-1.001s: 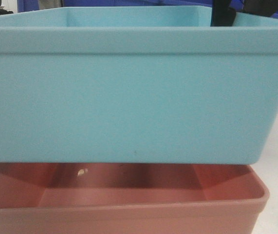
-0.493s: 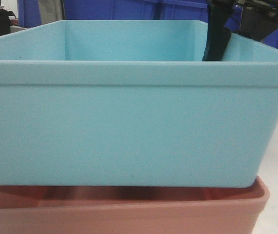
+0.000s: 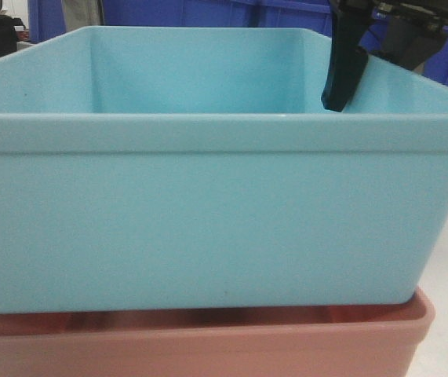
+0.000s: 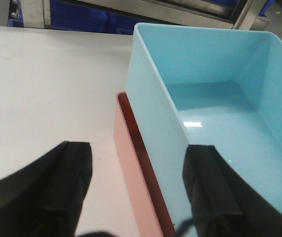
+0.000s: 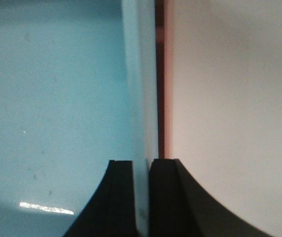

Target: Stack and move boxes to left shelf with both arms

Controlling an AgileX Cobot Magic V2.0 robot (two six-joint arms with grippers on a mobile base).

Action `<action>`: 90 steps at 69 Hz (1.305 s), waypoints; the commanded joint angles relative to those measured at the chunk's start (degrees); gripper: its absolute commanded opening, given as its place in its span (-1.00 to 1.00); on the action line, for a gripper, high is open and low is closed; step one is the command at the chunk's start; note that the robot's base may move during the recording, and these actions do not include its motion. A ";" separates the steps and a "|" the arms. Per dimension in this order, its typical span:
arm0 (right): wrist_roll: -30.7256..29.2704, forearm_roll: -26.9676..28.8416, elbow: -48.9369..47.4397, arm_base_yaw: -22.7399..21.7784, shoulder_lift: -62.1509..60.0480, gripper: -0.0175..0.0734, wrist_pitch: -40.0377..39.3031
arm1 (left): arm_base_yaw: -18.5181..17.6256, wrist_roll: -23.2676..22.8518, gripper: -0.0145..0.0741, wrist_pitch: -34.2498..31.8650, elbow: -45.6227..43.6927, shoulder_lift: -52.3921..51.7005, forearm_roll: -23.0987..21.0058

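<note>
The light blue tub [image 3: 208, 228] sits nested in the pale pink tub [image 3: 208, 345], whose rim shows just below it. My right gripper [image 3: 373, 63] is shut on the blue tub's right wall; in the right wrist view [image 5: 141, 163] one finger is inside the blue tub [image 5: 57, 98] and one outside, above the pink rim [image 5: 168, 98]. My left gripper [image 4: 138, 150] is open and holds nothing, above the left side of the tubs. The pink tub [image 4: 126, 148] shows beside it. The roller shelf is out of view.
The tubs stand on a white table [image 4: 47, 84], which also shows in the right wrist view [image 5: 234, 98]. Dark blue storage bins [image 3: 208, 14] stand behind. A steel frame rail [image 4: 180, 12] runs past the table's far edge.
The blue tub has come down into the pink tub, closing the gap between them. My right gripper has come down with it, still shut on its wall.
</note>
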 commanded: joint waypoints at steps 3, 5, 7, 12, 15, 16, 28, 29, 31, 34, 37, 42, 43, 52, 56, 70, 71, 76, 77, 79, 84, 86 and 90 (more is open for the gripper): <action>-0.52 2.80 -1.65 -0.02 -3.02 -0.50 -3.85 | -0.46 -0.18 0.05 -4.27 -1.62 0.12 0.08; -0.52 2.80 -1.38 -0.02 -3.02 -0.50 -3.93 | -0.46 -0.18 0.05 -4.27 -1.62 0.12 0.08; -0.52 2.80 -1.09 -0.02 -3.02 -0.50 -4.06 | -0.46 -0.18 0.05 -4.27 -1.62 0.12 0.08; -0.52 2.80 -0.01 -0.02 -3.02 -0.50 -4.05 | -0.46 -0.18 0.05 -4.27 -1.62 0.12 0.08; -0.52 2.82 0.65 -0.02 -3.02 -0.50 -4.07 | -0.46 -0.18 0.05 -4.27 -1.62 0.12 0.08; -0.52 2.82 0.84 -0.02 -3.02 -0.50 -4.12 | -0.46 -0.18 0.05 -4.27 -1.62 0.12 0.08; -0.52 2.87 1.66 -0.02 -3.02 -0.50 -4.75 | -0.46 -0.18 0.05 -4.27 -1.62 0.12 0.08; -0.52 2.87 1.66 -0.02 -3.02 -0.50 -4.78 | -0.46 -0.18 0.05 -4.27 -1.62 0.12 0.08; -0.52 2.87 1.66 -0.02 -3.02 -0.50 -4.88 | -0.46 -0.18 0.05 -4.27 -1.62 0.12 0.08; -0.52 2.87 1.72 -0.02 -3.02 -0.50 -4.91 | -0.46 -0.18 0.05 -4.27 -1.62 0.12 0.08; -0.52 2.87 1.90 -0.02 -3.02 -0.50 -5.21 | -0.46 -0.18 0.05 -4.27 -1.62 0.12 0.08; -0.52 2.87 2.66 -0.02 -3.02 -0.50 -5.78 | -0.46 -0.18 0.05 -4.27 -1.62 0.23 0.08; -0.52 2.87 2.84 -0.02 -3.02 -0.50 -6.02 | -0.46 -0.18 0.05 -4.27 -1.62 0.23 0.08; -0.52 2.87 4.06 0.09 -3.02 -0.50 -7.53 | -0.46 -0.18 0.05 -4.27 -1.62 0.23 -1.89; -0.58 2.87 4.06 0.20 -2.97 -0.50 -8.28 | -0.46 -0.18 0.05 -4.70 -1.62 0.23 -2.11; -4.03 2.82 4.06 0.32 -0.67 -0.33 -8.45 | -0.46 -0.18 0.05 0.04 -3.13 2.68 -3.89; -4.40 2.82 4.06 0.32 -0.54 -0.29 -8.41 | -0.46 -0.18 0.05 0.98 -3.58 3.14 -3.89; -6.24 2.82 4.06 0.32 0.00 -0.05 -7.97 | -0.46 -0.18 0.06 5.91 -6.29 5.69 -3.89; -6.51 2.82 4.06 0.32 0.07 0.03 -7.85 | -0.46 -0.18 0.06 6.82 -6.92 6.16 -3.89; -6.80 2.82 4.06 0.32 0.07 0.10 -7.68 | -0.46 -0.18 0.06 8.59 -8.60 7.18 -3.78; -7.58 2.82 4.06 0.32 0.07 0.26 -7.57 | -0.46 -0.18 0.06 13.15 -12.22 10.05 -3.78; -7.58 2.82 4.06 0.32 0.07 0.27 -7.57 | -0.46 -0.18 0.06 15.47 -13.73 11.25 -3.69; -7.58 2.42 4.06 0.32 0.07 0.25 -7.57 | -0.46 -0.18 0.06 19.29 -16.63 14.23 -3.18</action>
